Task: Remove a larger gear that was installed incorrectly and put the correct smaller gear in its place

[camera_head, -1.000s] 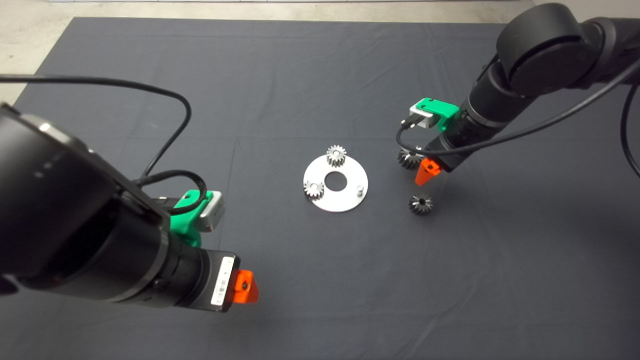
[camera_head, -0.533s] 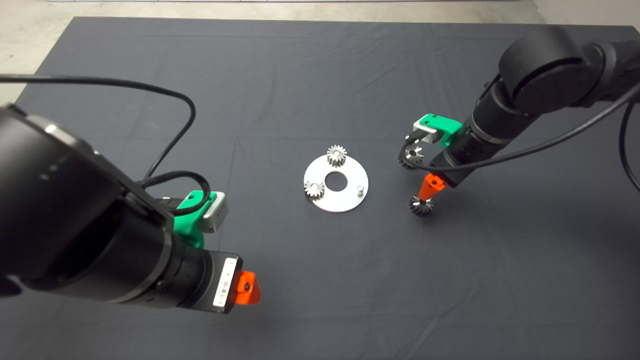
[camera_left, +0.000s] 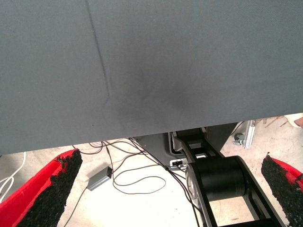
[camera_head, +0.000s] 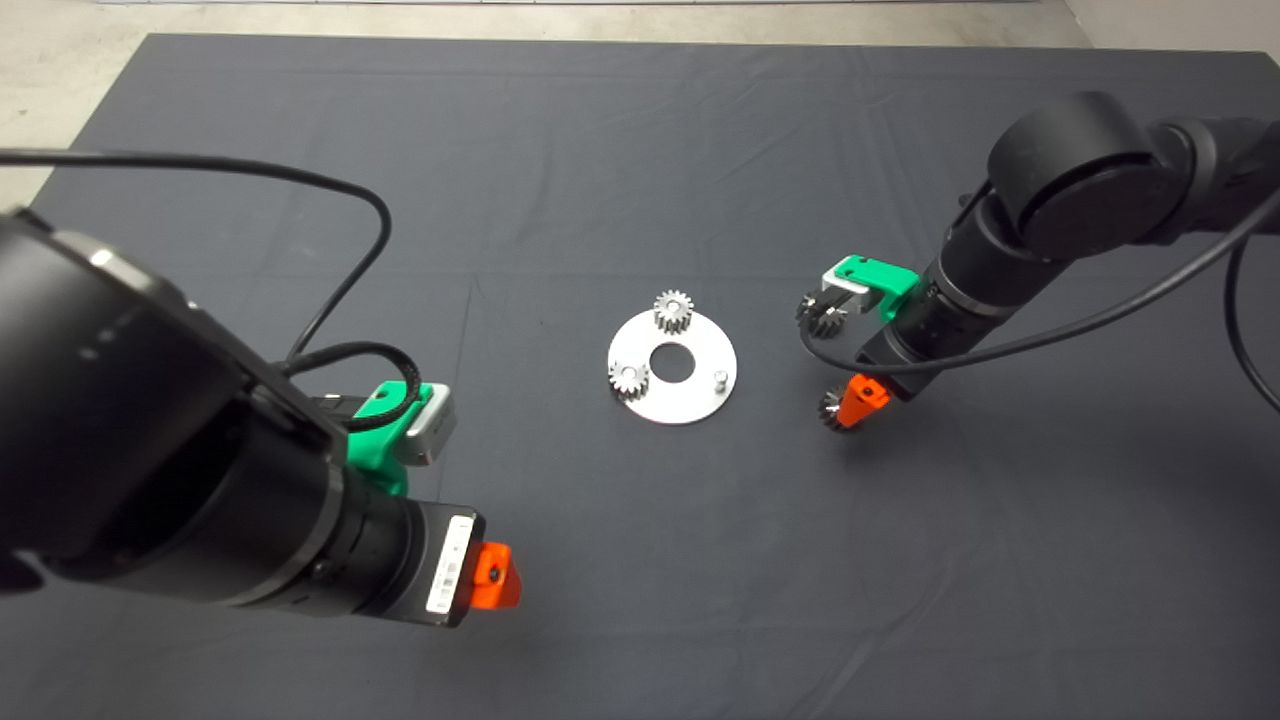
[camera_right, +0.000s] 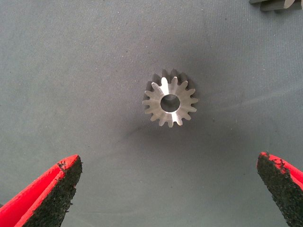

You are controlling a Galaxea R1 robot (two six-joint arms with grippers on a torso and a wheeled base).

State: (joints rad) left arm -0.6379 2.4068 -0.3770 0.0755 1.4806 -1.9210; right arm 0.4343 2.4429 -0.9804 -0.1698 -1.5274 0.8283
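- Left end effector: hangs over the near left part of the dark mat on the table. Its fingers are spread wide with nothing between them. The mat's edge lies beneath it, and beyond that edge there is floor with loose cables.
- Round metal plate: flat on the mat between the two end effectors, nearer the right one. It has a centre hole.
- Two small pale gears: seated on the plate, on the rim away from the right end effector.
- Bare peg: upright on the plate, on the rim facing the right end effector.
- Larger gear: on the mat off the plate, beside the right end effector's green mount, which partly hides it. It is not gripped.
- Smaller gear: flat on the mat, hole upward, right under the right end effector. It sits beyond the fingertips, not yet in the gap between the fingers, and touches neither.
- Right end effector: low over the smaller gear, fingers spread wide apart and holding nothing.
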